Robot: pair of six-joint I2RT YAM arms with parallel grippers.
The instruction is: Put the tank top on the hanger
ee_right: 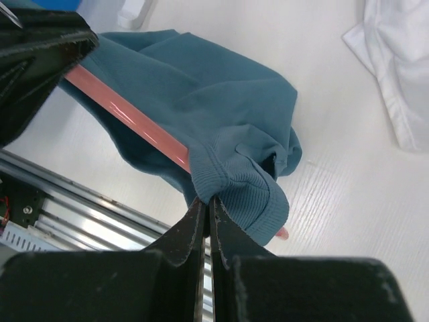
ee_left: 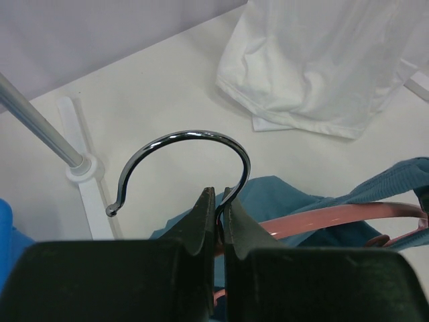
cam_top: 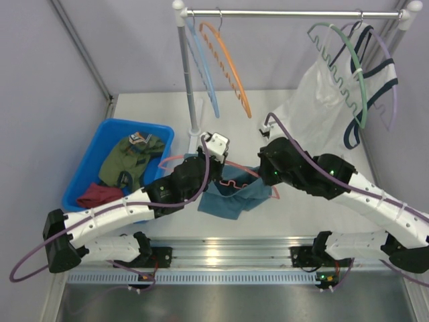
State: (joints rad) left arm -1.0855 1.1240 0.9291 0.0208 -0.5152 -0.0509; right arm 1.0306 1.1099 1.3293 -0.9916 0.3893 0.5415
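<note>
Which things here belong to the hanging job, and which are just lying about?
Job: hanger, pinched by left gripper; tank top, pinched by right gripper.
Lying about: white top, orange hanger, green hanger, blue bin, olive garment.

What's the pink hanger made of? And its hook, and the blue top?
The hanger looks like smooth, shiny plastic: light glints along its pink arm. Its hook looks like polished metal, thin and mirror-bright. The tank top looks like soft knit fabric, matte, with ribbed edging and folds.
</note>
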